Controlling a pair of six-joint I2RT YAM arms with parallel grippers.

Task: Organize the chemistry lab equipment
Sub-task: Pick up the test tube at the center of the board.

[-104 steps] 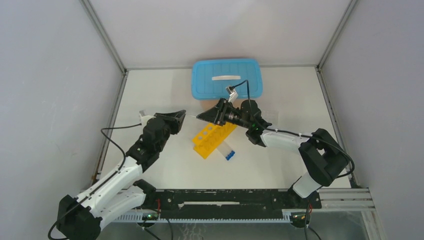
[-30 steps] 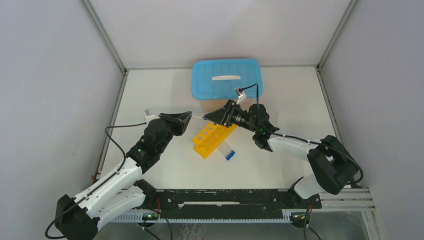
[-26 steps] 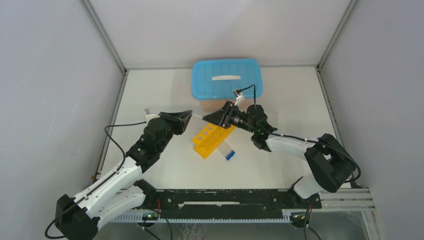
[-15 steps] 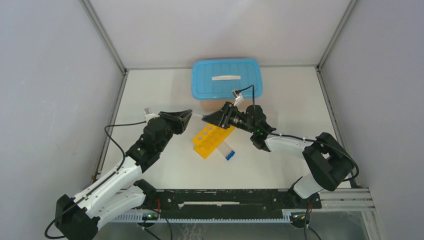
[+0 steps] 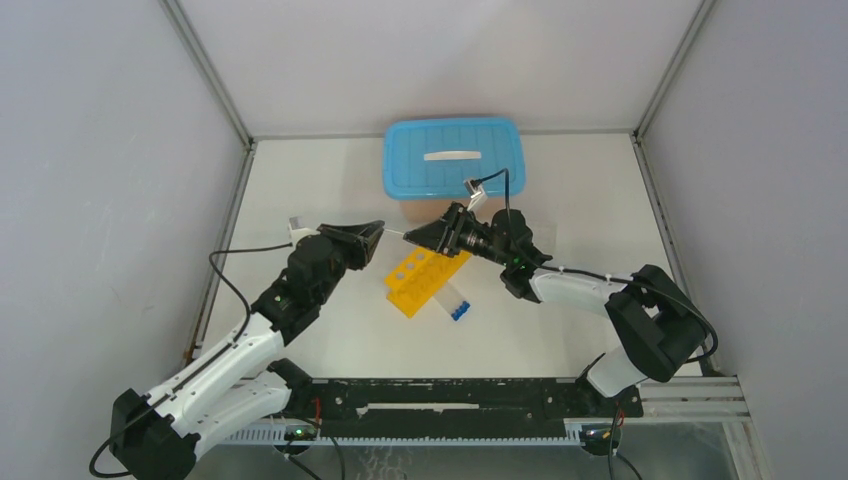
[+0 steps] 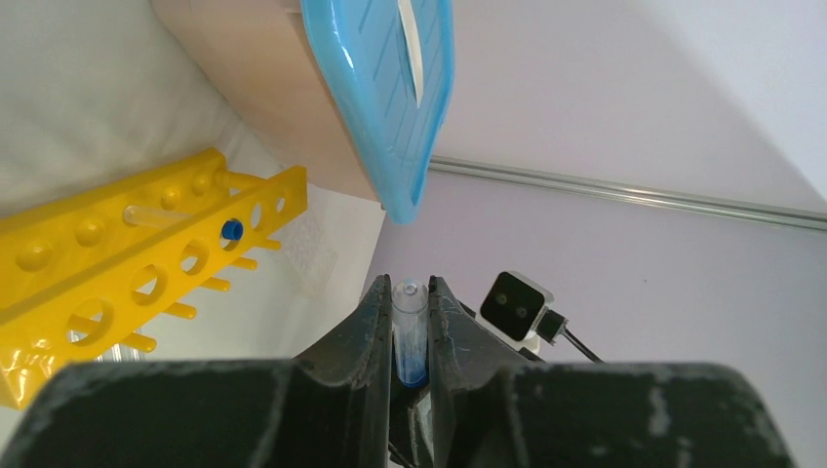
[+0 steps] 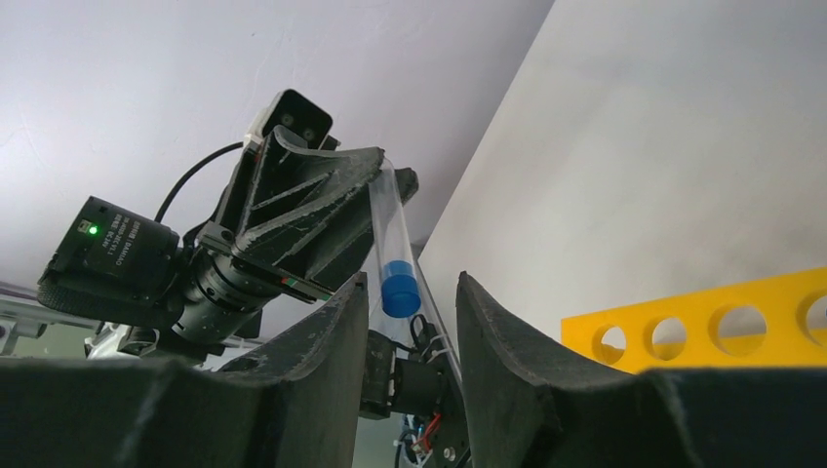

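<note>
My left gripper (image 5: 378, 229) is shut on a small clear tube (image 6: 410, 327), held lengthwise at the fingertips above the table. Its blue cap (image 7: 398, 290) hangs at the lower end. My right gripper (image 7: 412, 281) faces the left one tip to tip (image 5: 408, 236). Its jaws are open on either side of the capped end, with a gap on each side. The yellow rack (image 5: 425, 275) lies below both grippers on the table. One blue-capped tube (image 6: 231, 230) lies across the rack's holes. More blue-capped tubes (image 5: 458, 308) lie beside the rack's near end.
A box with a blue lid (image 5: 453, 157) stands at the back of the table, just behind the two grippers. White walls close the table on the left, right and back. Both arms reach in from the near edge.
The right gripper has edged a little to the right and its jaws have narrowed slightly. The left gripper and its tube have moved slightly up and sideways.
</note>
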